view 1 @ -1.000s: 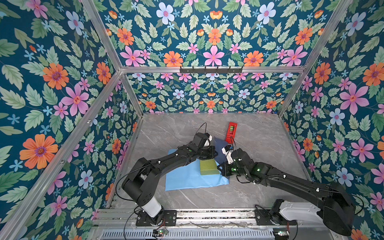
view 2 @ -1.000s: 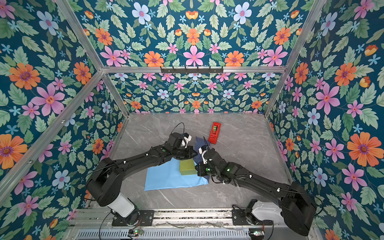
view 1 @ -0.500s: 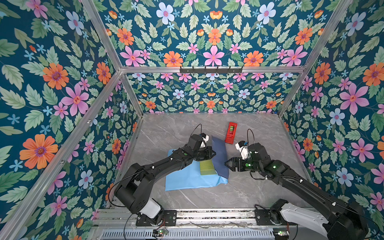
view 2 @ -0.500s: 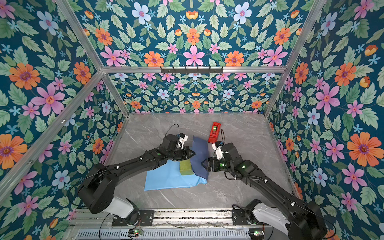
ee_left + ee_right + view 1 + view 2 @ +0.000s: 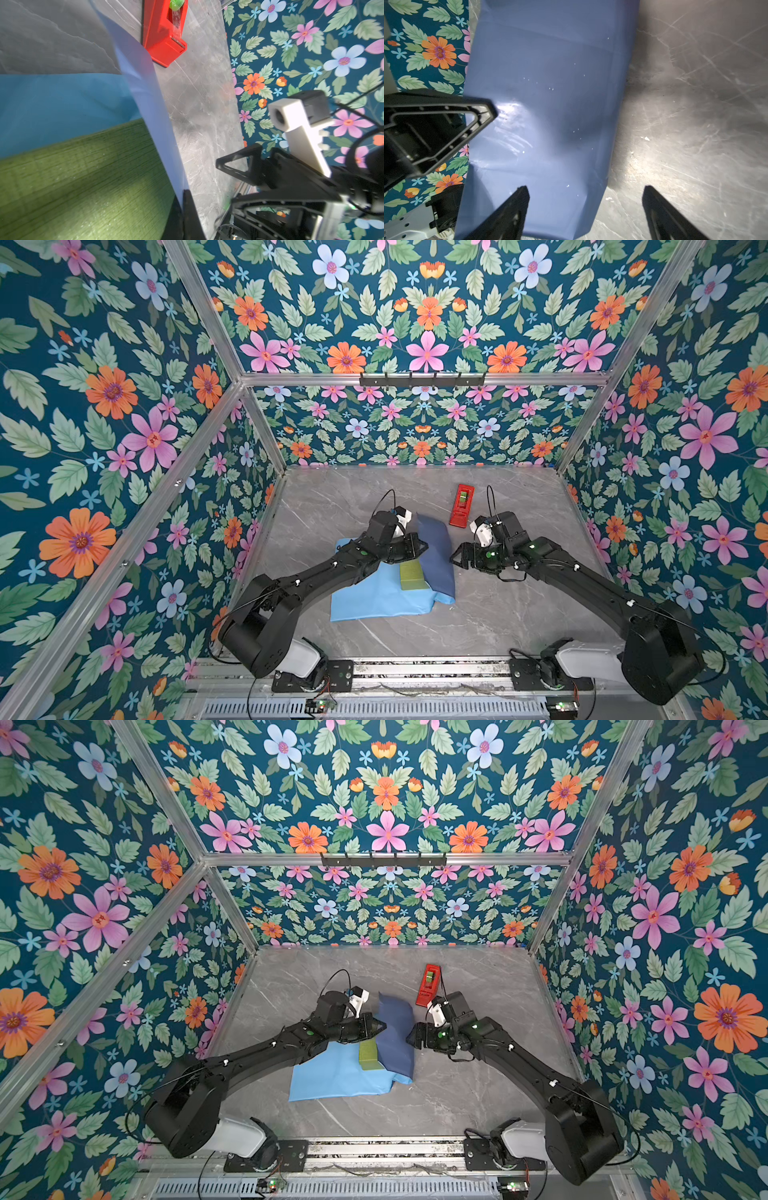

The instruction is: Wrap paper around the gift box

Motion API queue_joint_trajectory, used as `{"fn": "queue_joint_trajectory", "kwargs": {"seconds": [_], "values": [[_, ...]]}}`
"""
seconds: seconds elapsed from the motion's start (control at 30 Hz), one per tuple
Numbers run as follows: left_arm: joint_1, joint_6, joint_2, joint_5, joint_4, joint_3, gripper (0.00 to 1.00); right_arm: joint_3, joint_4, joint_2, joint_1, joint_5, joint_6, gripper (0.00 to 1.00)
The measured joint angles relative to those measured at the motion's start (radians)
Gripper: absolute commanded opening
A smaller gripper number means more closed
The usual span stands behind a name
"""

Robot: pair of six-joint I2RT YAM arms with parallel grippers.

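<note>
The paper (image 5: 374, 597) (image 5: 332, 1077) lies light-blue face up on the grey table. Its right part is lifted as a slate-blue flap (image 5: 436, 556) (image 5: 550, 104) that leans over the right side of the olive-green gift box (image 5: 411, 574) (image 5: 368, 1054) (image 5: 83, 176). My left gripper (image 5: 422, 548) (image 5: 184, 193) is shut on the flap's edge above the box. To the right of the flap, my right gripper (image 5: 455, 558) (image 5: 584, 191) stands open, apart from the paper, with nothing held.
A red tape dispenser (image 5: 461, 506) (image 5: 430, 979) (image 5: 164, 31) stands behind the paper, close to the right wrist. Floral walls close in the table on three sides. Bare grey table (image 5: 498, 614) shows to the right and in front.
My right gripper has opened, let go of the paper and drawn back to the right. The left gripper keeps hold of the raised flap over the box.
</note>
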Motion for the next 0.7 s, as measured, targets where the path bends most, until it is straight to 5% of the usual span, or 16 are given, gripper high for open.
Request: {"fn": "queue_joint_trajectory", "kwargs": {"seconds": [0.7], "values": [[0.064,-0.031,-0.04,0.025,0.06,-0.09,0.0,0.188,-0.047,0.268,-0.007,-0.024,-0.034,0.9]]}}
